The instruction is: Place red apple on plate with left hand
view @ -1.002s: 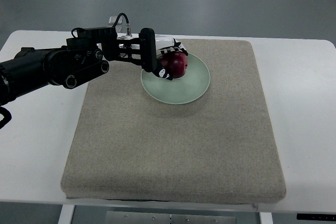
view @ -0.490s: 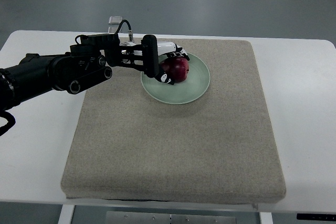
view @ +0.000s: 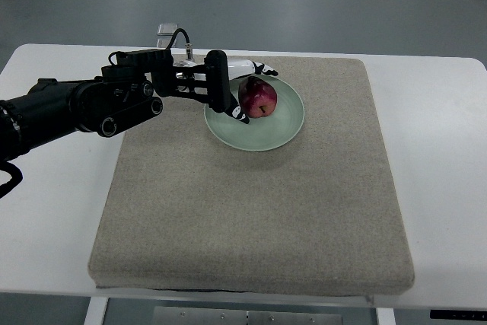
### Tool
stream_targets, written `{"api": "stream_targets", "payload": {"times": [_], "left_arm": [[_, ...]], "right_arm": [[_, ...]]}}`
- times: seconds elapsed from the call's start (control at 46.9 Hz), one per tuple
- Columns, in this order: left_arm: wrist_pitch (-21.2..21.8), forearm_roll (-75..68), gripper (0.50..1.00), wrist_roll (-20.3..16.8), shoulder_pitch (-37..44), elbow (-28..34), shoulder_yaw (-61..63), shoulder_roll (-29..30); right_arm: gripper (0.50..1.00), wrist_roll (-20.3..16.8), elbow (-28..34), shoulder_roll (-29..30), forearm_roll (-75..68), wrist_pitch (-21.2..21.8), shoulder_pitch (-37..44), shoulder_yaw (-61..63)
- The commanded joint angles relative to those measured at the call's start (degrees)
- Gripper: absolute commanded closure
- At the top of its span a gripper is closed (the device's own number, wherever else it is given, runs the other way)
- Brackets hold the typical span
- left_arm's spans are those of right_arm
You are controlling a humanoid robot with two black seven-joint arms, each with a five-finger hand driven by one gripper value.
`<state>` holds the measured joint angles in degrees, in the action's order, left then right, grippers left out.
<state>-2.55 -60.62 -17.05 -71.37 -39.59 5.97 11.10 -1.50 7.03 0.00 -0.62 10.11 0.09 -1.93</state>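
Observation:
A red apple (view: pixel 258 97) rests on the pale green plate (view: pixel 274 129) at the back of the mat. My left hand (view: pixel 245 90) sits just left of the apple over the plate's left rim. Its fingers (view: pixel 262 71) are spread apart, one reaching behind the apple and one (view: pixel 240 116) in front, with none closed on the fruit. The black left arm (view: pixel 84 103) comes in from the left edge. No right arm shows.
A beige fabric mat (view: pixel 251 211) covers most of the white table (view: pixel 49 211). A small clear item (view: pixel 166 30) stands at the table's back edge behind the arm.
The fingers have opened off the apple, which now lies free on the plate and has tipped slightly right. The arm has barely shifted in the last half second.

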Motion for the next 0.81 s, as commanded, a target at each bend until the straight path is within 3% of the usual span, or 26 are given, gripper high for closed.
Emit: {"api": "stream_targets", "payload": {"times": [0.0,0.554,0.789], "left_arm": [[0.0,0.1,0.542,0.0,-0.1,0.8,-0.1,0.1],[0.1,7.4,0.508,-0.1,0.0,14.4,-0.2,0.6],[0.2,23.3,0.51,0.0,-0.2,18.6,-0.6,0.4]], "right_arm": [[0.57,0.0,0.0,0.0,0.0,0.0,0.0,0.0],[0.568,0.0,0.0,0.0,0.0,0.0,0.0,0.0],[0.568,0.0,0.0,0.0,0.0,0.0,0.0,0.0]]}}
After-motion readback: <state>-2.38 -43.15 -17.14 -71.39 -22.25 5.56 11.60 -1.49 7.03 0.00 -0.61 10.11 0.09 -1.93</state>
